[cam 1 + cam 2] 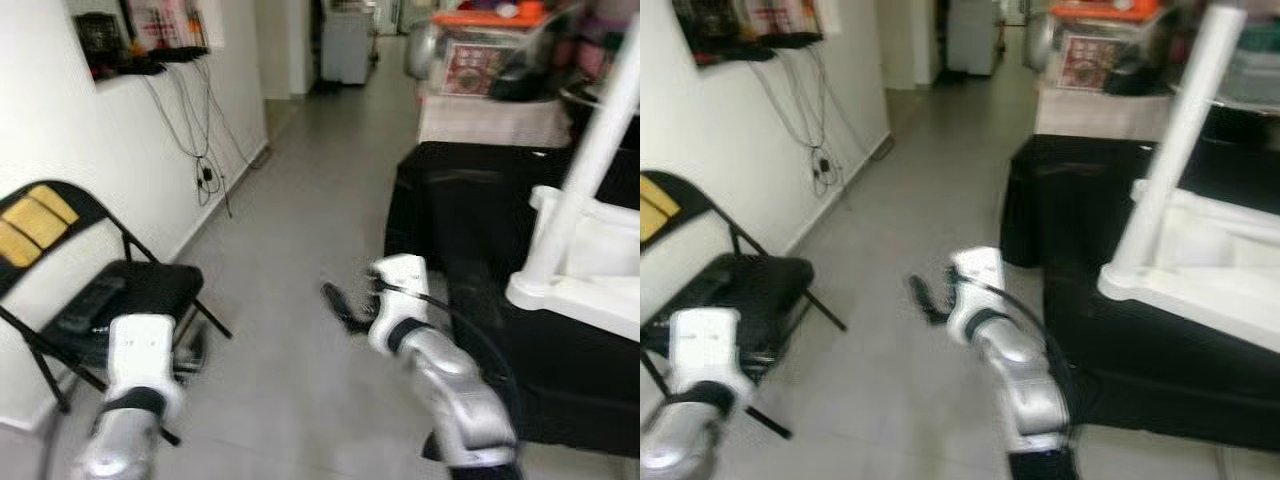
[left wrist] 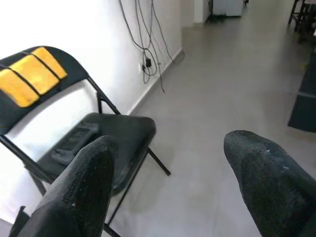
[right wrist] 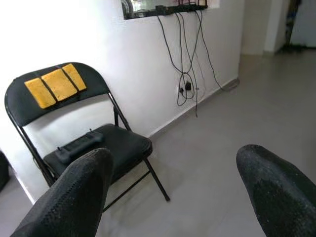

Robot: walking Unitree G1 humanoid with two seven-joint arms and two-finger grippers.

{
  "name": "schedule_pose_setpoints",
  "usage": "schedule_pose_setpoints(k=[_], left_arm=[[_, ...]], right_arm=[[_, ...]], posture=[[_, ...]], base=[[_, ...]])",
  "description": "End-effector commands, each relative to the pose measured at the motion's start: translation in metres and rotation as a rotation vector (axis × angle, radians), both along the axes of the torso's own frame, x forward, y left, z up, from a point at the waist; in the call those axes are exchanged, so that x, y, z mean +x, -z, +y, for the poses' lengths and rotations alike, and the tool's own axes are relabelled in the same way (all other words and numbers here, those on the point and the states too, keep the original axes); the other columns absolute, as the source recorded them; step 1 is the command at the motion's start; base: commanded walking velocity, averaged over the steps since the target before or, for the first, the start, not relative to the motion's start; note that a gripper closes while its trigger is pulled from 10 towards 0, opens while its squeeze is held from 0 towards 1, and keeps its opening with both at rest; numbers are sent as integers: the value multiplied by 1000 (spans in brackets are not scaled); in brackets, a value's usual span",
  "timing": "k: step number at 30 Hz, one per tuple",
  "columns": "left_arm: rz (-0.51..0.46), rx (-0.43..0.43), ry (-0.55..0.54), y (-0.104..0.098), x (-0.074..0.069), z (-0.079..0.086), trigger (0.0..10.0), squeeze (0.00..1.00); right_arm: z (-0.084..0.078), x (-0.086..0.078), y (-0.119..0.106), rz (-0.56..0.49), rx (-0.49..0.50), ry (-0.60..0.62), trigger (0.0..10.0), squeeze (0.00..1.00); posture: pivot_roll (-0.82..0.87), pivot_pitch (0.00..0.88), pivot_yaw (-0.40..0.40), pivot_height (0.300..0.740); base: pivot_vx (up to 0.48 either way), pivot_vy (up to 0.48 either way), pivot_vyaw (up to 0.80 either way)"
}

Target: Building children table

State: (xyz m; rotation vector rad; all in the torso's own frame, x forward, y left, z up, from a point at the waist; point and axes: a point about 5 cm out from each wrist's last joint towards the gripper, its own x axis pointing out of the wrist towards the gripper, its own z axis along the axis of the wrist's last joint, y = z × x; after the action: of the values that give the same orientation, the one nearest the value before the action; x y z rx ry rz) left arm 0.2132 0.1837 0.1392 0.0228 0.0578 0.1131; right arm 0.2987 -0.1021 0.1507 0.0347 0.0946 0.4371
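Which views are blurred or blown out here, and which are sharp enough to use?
Left and right eye views: soft with motion blur, the white table leg smeared and the wall overexposed. Left wrist view: sharper on the folding chair, fingers out of focus up close, wall glaring white. Right wrist view: clearest, the wall cables crisp.

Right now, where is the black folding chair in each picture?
Left eye: chair at lower left, by the wall.
Right eye: chair at left edge.
Left wrist: chair behind the left finger.
Right wrist: chair at left.
Shared landmark: hanging cables on the white wall.
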Motion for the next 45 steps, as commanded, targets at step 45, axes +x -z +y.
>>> schedule_pose_setpoints(k=[45], left_arm=[[-26,-3,27,4,16,-4,10000,0]], right_arm=[[-5,7,10,2,14,-22,10000,0]], posture=[[25,0,22,740]], base=[[336,0,0]])
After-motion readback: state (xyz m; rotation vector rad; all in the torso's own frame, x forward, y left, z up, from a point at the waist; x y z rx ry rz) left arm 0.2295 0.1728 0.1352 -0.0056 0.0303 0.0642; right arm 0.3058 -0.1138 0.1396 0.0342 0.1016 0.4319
